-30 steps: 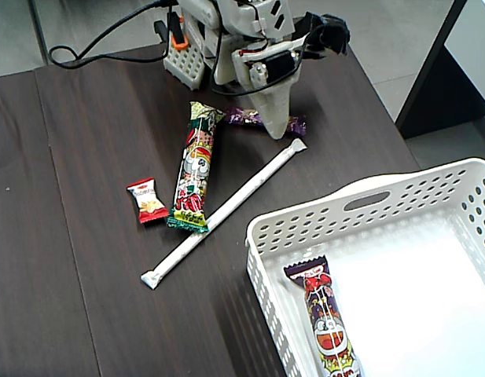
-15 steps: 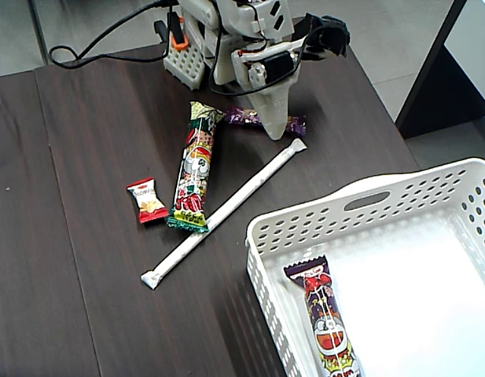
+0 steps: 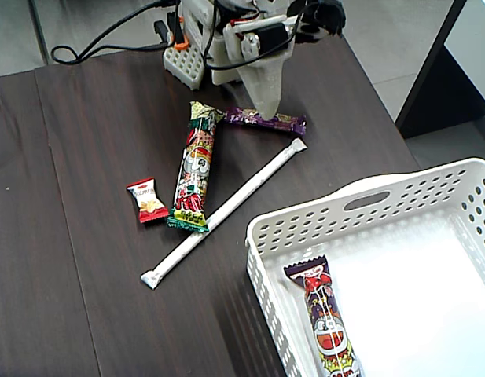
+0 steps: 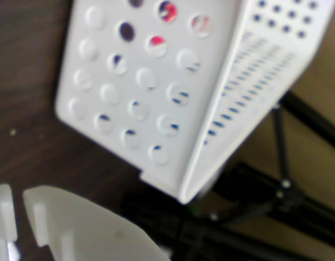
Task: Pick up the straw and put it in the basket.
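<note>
The straw (image 3: pixel 225 210) is a long white paper-wrapped stick lying diagonally on the dark table, its upper end near the purple bar and its lower end toward the table's front. The white perforated basket (image 3: pixel 305 206) stands at the lower right; the wrist view shows its holed wall (image 4: pixel 129 81) close up. My gripper (image 3: pixel 266 108) hangs point-down at the table's back, above the purple bar and clear of the straw's upper end. Its fingers look closed together with nothing held. In the wrist view the gripper (image 4: pixel 19 198) fills the lower left corner.
A long cartoon-printed snack bar (image 3: pixel 193 166) lies next to the straw, touching it near its lower end. A purple bar (image 3: pixel 266 120) and a small red packet (image 3: pixel 147 199) are also on the table. Another snack bar (image 3: pixel 325 318) lies inside the basket. The arm's base (image 3: pixel 191 47) and cables sit at the back.
The gripper has lifted and pulled back toward the arm's base, away from the straw's upper end, uncovering the purple bar. Straw and snacks have not moved.
</note>
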`<control>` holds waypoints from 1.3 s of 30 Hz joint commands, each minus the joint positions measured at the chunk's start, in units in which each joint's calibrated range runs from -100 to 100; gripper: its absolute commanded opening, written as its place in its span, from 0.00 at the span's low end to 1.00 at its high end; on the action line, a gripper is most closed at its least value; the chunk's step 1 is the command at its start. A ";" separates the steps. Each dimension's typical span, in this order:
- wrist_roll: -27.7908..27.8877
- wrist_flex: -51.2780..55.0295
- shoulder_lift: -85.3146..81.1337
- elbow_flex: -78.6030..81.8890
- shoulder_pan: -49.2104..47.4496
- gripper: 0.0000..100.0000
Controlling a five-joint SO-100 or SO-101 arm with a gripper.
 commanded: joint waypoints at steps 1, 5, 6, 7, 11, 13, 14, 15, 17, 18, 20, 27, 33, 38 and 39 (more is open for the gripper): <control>0.66 -2.05 15.85 -13.51 0.34 0.02; 4.72 1.88 32.60 -25.54 0.34 0.02; 6.08 3.50 36.60 -28.09 0.34 0.02; 7.22 5.13 40.52 -30.55 0.34 0.02; 9.93 9.74 55.52 -41.84 0.41 0.01; 11.65 11.45 61.60 -46.21 1.00 0.01; 12.59 12.22 64.69 -48.03 1.88 0.01; 13.16 12.82 67.10 -49.31 2.47 0.01; 13.74 12.47 71.94 -52.49 3.20 0.01; 14.10 12.47 74.10 -54.22 3.27 0.01; 16.39 12.47 78.52 -58.14 3.86 0.01; 23.59 12.30 90.10 -63.06 7.90 0.02; 23.38 8.97 91.77 -62.97 9.59 0.02; 23.48 7.43 92.02 -62.06 10.84 0.17; 23.48 7.60 92.02 -61.97 11.21 0.21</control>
